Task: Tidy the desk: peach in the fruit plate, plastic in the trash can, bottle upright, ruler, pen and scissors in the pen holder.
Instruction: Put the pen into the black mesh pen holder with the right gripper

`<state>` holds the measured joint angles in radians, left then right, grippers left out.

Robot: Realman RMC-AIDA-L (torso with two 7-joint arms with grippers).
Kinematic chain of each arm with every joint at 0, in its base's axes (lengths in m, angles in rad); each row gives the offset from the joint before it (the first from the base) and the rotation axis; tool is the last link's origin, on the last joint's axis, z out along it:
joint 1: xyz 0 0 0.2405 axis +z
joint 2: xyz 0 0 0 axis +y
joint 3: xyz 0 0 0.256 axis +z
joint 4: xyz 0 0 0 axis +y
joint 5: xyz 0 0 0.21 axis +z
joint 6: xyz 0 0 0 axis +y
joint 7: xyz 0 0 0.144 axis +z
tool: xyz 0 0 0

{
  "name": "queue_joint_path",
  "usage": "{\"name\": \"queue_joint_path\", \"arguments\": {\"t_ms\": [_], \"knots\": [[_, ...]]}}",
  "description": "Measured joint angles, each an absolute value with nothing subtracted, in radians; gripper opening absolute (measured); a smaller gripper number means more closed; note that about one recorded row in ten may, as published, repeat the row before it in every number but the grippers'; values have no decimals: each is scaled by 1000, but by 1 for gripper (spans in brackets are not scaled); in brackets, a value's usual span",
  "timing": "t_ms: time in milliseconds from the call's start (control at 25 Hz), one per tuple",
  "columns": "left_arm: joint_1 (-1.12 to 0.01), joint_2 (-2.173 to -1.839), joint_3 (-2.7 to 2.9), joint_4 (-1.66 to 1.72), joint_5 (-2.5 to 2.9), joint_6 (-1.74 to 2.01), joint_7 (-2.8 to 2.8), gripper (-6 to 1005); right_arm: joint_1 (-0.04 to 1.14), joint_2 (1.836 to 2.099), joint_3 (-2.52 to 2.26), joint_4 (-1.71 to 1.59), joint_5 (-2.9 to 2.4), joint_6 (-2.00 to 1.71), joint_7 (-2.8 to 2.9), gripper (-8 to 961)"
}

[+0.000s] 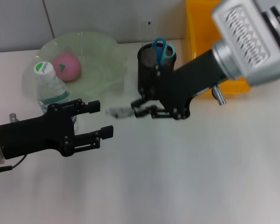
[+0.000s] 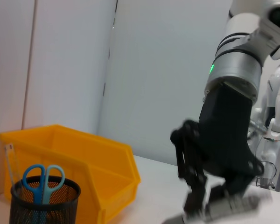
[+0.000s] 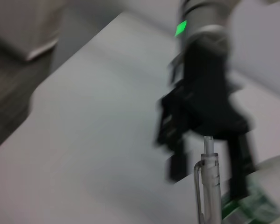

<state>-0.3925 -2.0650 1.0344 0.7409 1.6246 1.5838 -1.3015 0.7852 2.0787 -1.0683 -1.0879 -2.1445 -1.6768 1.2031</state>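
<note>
My right gripper (image 1: 139,108) is shut on a clear pen (image 1: 120,112) and holds it level above the table, in front of the black mesh pen holder (image 1: 154,70). The pen (image 3: 210,186) also shows close up in the right wrist view. Blue-handled scissors (image 1: 162,49) and a clear ruler (image 1: 148,32) stand in the holder. The pink peach (image 1: 66,66) lies in the green fruit plate (image 1: 102,56). The bottle (image 1: 50,86) stands upright with its white cap on. My left gripper (image 1: 102,120) is open beside the bottle, holding nothing. The plastic is out of view.
A yellow bin (image 1: 207,42) stands behind and to the right of the pen holder, also seen as the yellow bin (image 2: 93,163) in the left wrist view. The right arm (image 2: 228,135) fills the right side there. White table stretches in front.
</note>
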Motion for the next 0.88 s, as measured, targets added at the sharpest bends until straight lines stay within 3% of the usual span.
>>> {"name": "queue_joint_path", "arguments": {"t_ms": [520, 880], "knots": [[-371, -2063, 1029, 684, 1626, 1644, -1235, 742, 609, 2079, -901, -966, -1708, -1553, 1292, 133], [-358, -2063, 1025, 673, 1624, 1689, -1206, 742, 585, 2078, -899, -847, -1569, -1442, 1286, 133]]}}
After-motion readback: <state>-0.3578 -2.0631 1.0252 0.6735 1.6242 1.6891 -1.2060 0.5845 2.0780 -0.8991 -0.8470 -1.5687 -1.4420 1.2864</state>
